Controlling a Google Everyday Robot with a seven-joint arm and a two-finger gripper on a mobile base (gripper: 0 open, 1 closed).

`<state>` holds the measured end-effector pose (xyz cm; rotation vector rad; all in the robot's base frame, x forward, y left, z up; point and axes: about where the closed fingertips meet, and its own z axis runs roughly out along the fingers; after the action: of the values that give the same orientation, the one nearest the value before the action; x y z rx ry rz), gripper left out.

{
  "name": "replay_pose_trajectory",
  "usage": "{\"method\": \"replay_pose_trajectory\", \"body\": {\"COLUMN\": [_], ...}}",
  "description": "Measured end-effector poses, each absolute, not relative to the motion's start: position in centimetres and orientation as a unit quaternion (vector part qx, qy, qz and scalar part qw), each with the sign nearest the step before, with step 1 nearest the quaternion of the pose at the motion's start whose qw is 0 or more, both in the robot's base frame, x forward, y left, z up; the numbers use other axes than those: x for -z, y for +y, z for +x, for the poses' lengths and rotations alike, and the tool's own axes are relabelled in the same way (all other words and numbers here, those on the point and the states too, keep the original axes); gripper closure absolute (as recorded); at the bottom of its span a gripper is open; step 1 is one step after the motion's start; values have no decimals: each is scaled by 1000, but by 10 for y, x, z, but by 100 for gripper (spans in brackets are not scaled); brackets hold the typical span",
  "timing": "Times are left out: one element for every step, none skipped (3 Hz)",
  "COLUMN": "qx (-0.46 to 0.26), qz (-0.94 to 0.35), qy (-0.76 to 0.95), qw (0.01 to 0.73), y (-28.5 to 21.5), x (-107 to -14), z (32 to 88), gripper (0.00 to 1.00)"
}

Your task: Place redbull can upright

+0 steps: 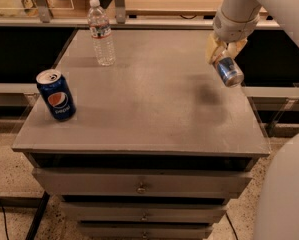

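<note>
My gripper (pixel 220 55) clamped on redbull can (pixel 230 73), tilted above table (pixel 154 104) right side; rotate vertical, lower base flat.

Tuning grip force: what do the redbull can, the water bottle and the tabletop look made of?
redbull can: thin metal, likely aluminium; glossy blue-silver skin, bright silver end. It is held tilted in the gripper, over the right side of the tabletop.
water bottle: clear plastic; see-through wall, white cap.
tabletop: grey, matte, soft glare; laminate or painted metal, can't tell.
</note>
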<state>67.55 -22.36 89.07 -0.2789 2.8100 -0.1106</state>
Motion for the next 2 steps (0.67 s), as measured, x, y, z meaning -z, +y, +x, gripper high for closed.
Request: {"method": "replay_pose_trajectory", "body": {"qx": [46, 38], "qz": [-129, -174], "qy": [973, 957], "qw": [186, 230], "y": [-222, -217], "x": [-902, -919], "z": [667, 650], "gripper": [100, 100]}}
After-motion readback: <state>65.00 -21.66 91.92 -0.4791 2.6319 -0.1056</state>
